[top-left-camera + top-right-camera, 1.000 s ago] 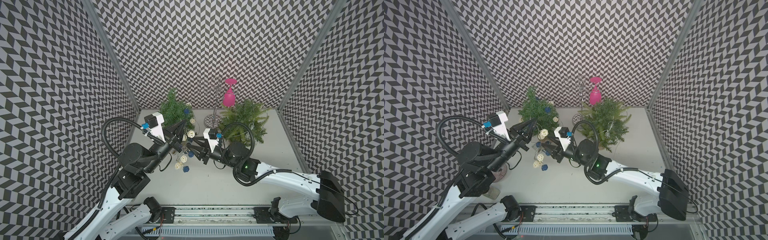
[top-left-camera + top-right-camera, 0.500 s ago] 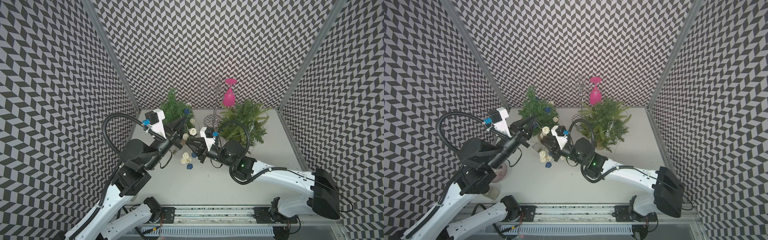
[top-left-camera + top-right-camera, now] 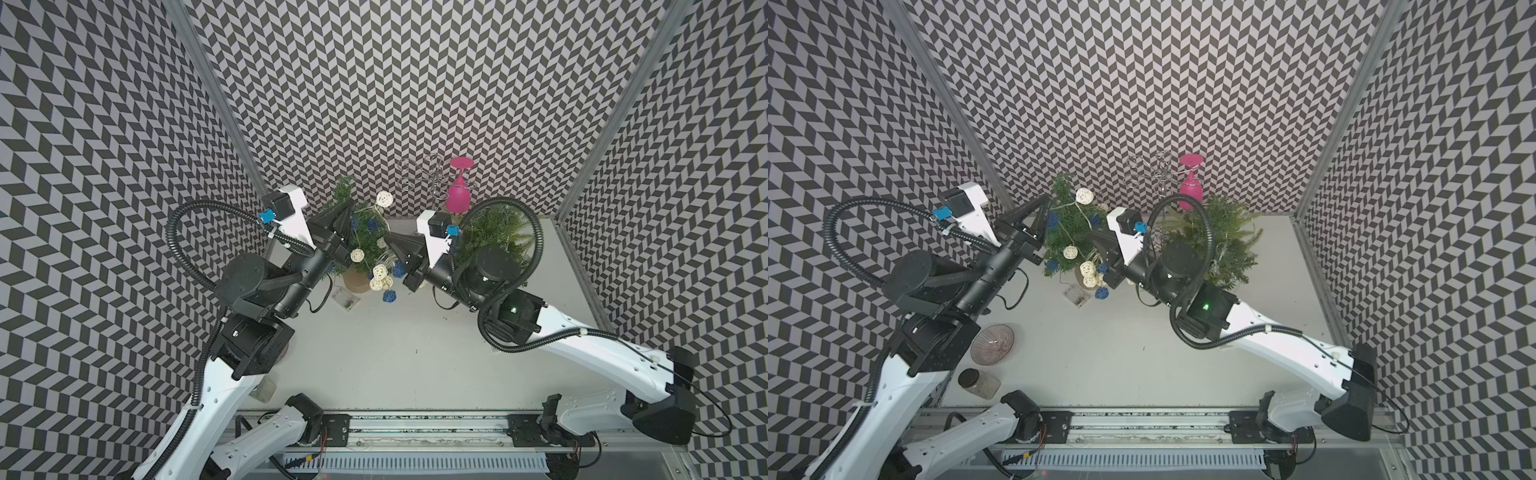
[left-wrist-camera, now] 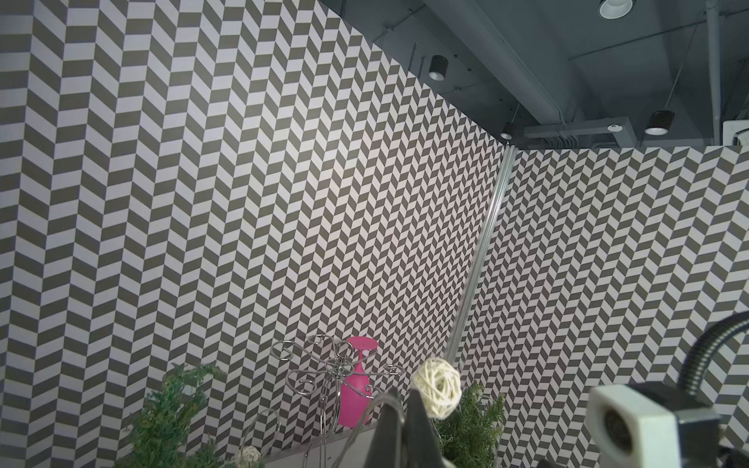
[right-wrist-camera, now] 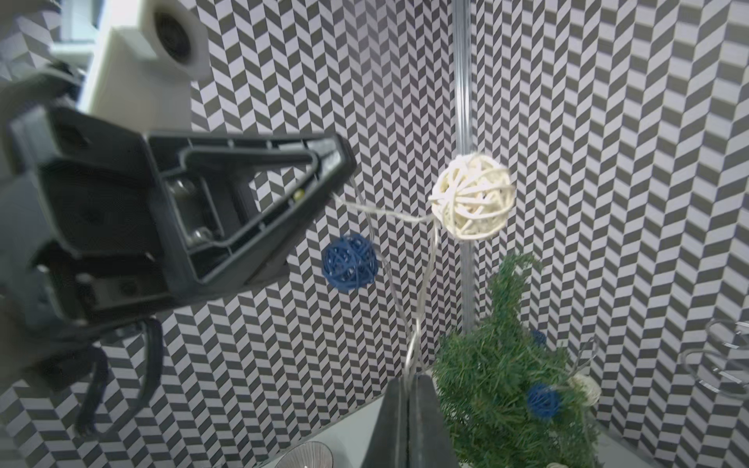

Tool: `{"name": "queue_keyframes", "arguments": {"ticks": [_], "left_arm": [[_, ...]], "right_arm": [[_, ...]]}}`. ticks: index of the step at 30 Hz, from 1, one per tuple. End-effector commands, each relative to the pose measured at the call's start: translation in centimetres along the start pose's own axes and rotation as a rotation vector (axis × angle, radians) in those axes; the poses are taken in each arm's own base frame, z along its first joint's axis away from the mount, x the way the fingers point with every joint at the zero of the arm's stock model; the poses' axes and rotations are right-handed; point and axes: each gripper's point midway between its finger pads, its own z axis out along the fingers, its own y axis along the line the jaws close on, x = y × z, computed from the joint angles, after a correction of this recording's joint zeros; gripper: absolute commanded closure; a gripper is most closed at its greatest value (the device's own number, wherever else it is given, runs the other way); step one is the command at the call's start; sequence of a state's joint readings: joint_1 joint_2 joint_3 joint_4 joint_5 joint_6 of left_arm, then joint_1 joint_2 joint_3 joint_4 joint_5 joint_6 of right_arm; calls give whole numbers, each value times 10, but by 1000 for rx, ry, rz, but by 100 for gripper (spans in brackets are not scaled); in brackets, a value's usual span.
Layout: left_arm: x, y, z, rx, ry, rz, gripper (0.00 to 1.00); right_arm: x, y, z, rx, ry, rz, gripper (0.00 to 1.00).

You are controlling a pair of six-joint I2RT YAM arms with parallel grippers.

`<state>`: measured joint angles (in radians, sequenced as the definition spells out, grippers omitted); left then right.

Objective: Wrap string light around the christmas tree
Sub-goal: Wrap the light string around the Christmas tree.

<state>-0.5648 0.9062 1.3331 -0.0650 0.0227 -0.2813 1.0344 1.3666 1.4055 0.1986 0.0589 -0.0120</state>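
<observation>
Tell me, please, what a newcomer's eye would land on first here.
Probably the string light of white and blue wicker balls, draped on the christmas tree at the back of the table, with the left gripper and right gripper both shut on its wire. Next, the pink glass hanging upside down on a wire rack behind.

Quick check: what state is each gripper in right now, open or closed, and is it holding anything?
Left gripper: closed, pinching the wire of the string light.
Right gripper: closed, pinching the same wire.
</observation>
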Motion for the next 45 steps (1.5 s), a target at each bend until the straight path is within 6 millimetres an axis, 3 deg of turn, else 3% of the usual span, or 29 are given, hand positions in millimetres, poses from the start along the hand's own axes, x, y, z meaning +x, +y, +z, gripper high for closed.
{"name": "queue_keyframes", "arguments": {"ticks": [1,5,9,12,17,19,21,25,29,34,37,42,45], "left_arm": [[-17,-8,5,55,-39,24,100],[-7,-19,16,155,-11,10,100],[2,-7,17,121,0,2,100],[7,-11,15,159,-13,-23,100],[23,-24,34,265,40,-64,100],[27,-17,40,235,41,-87,100],[29,-12,43,213,27,-106,100],[44,-24,55,277,54,-120,100],[53,-24,59,267,41,-126,100],[40,-41,66,308,33,-113,100],[22,-39,63,276,8,-84,100],[-5,-9,39,108,-59,-34,100],[-7,10,32,37,-66,-11,100]], "right_arm": [[-14,-13,-1,53,21,-108,100],[-8,-39,12,126,56,-138,100],[-10,-63,18,151,65,-136,100],[-18,-80,17,190,54,-129,100],[-40,-78,11,170,13,-137,100],[-45,-78,7,176,7,-143,100],[-47,-79,3,184,-1,-149,100],[-46,-78,-1,178,-8,-152,100],[-43,-77,-1,168,-3,-151,100],[-41,-79,-3,178,-4,-157,100],[-45,-82,-6,191,-12,-166,100],[-56,-84,-7,198,-25,-184,100],[-59,-83,1,181,-25,-197,100]]}}
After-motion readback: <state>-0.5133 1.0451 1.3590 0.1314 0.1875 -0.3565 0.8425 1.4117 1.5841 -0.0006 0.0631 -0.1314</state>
